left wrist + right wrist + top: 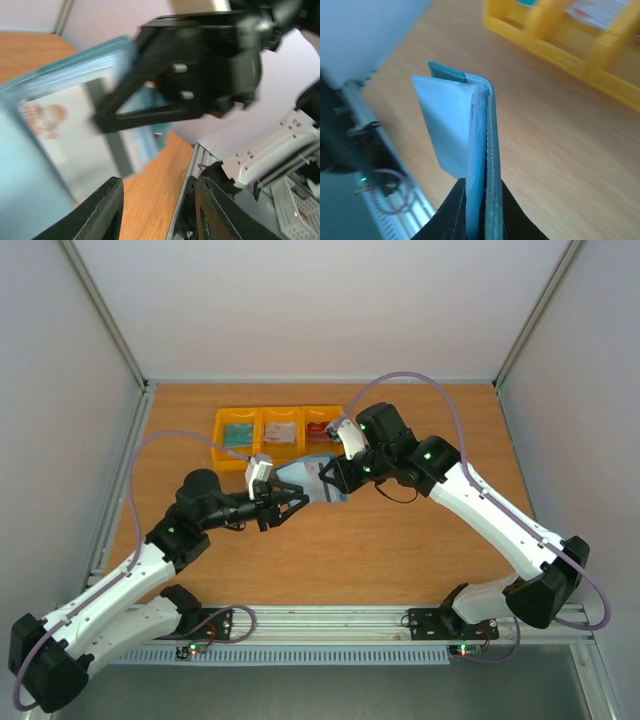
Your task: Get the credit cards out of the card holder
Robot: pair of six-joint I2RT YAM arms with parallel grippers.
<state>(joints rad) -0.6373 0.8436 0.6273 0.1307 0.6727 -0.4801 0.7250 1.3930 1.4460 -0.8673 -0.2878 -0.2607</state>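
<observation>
The left gripper (295,505) is released, its fingers spread just short of the holder (298,480). The right gripper (331,480) clamps the holder edge-on over the wooden table (400,550), with one pale flap splayed out. Blur in the left wrist view softens a white card with a dark stripe in the holder. Beyond, yellow plastic bins (259,432) hold flat cards (281,432). Plain white walls enclose the table.

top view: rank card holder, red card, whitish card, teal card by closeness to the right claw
1. card holder, gripped in the right claw
2. red card, just behind it
3. whitish card, further left
4. teal card, far left
</observation>
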